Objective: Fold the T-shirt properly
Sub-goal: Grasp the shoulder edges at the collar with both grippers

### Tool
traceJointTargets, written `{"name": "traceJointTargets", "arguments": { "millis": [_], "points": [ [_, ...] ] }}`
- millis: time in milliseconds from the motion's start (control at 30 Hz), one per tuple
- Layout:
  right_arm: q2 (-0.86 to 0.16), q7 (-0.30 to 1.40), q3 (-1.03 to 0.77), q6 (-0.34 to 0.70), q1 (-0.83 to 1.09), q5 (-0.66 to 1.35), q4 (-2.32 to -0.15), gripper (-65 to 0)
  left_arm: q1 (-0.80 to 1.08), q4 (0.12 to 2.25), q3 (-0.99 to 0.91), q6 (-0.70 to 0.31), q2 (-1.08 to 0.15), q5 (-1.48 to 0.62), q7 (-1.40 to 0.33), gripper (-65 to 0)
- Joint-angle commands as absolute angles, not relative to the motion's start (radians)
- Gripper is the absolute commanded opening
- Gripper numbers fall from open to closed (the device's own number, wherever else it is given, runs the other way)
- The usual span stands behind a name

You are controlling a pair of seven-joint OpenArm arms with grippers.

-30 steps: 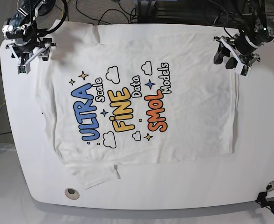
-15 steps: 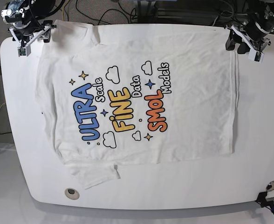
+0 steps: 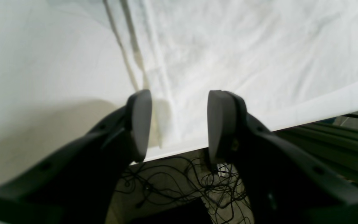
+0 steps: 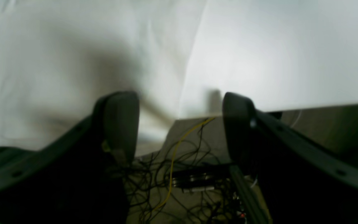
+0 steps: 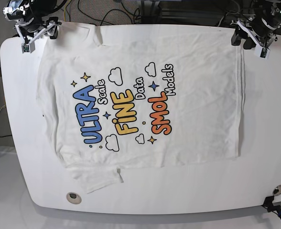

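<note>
Plainly, setting: the T-shirt [image 5: 145, 95] lies spread print-up across the white bench [image 5: 269, 119], nothing folded yet.
Left of the base view, right tool [image 5: 35, 34]: it hovers over the far bench corner beside the shirt's top edge, jaws spread wide and holding nothing.
Risk there: the wrist view is blurred and shows cloth [image 4: 73, 46] under one finger only, with the bench edge and cables [image 4: 166, 174] under the gap; a descent from here could close on air or pinch just a thin lip of fabric that slips out mid-fold.
Middle, T-shirt: the print sits off-centre and one sleeve [image 5: 100, 177] is bunched at the near edge.
Risk there: a fold made without smoothing that sleeve would likely trap the lump and leave a crooked result.
Right of the base view, left tool [image 5: 254, 37]: jaws parted and empty, poised over the far hem corner [image 3: 154, 118], right at the bench edge.
Risk there: the seam lies under one finger [image 3: 140, 124], so closing slightly off could miss a layer or catch the bench rim.
Both arms: uneven grasps would skew the fold line.
</note>
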State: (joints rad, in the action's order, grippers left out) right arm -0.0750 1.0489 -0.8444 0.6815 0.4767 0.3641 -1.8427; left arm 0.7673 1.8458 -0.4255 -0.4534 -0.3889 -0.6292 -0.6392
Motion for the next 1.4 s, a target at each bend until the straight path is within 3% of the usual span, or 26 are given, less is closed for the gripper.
{"name": "traceJointTargets", "arguments": {
  "millis": [0,933,1000,1200,1367],
  "points": [
    [-0.091,1.032,-0.849,0.698,0.458,0.369,-1.785,-24.4,0.777,1.862,-0.435,-0.458,-0.403,-0.641,-0.622,-38.5],
    [-0.09,1.033,-0.739,0.698,0.53,0.496,-1.712,-24.6,0.75,1.848,-0.43,-0.458,-0.403,-0.585,-0.624,-38.5],
    [-0.091,1.033,-0.739,0.698,0.532,0.496,-1.71,-29.7,0.75,1.848,-0.43,-0.458,-0.403,-0.585,-0.624,-38.5],
    [-0.088,1.033,-0.739,0.698,0.529,0.495,-1.707,-63.1,0.757,1.848,-0.433,-0.458,-0.401,-0.585,-0.625,-38.5],
    [-0.088,1.033,-0.739,0.698,0.529,0.495,-1.707,-65.0,0.773,1.848,-0.433,-0.458,-0.4,-0.587,-0.627,-38.5]
  ]
}}
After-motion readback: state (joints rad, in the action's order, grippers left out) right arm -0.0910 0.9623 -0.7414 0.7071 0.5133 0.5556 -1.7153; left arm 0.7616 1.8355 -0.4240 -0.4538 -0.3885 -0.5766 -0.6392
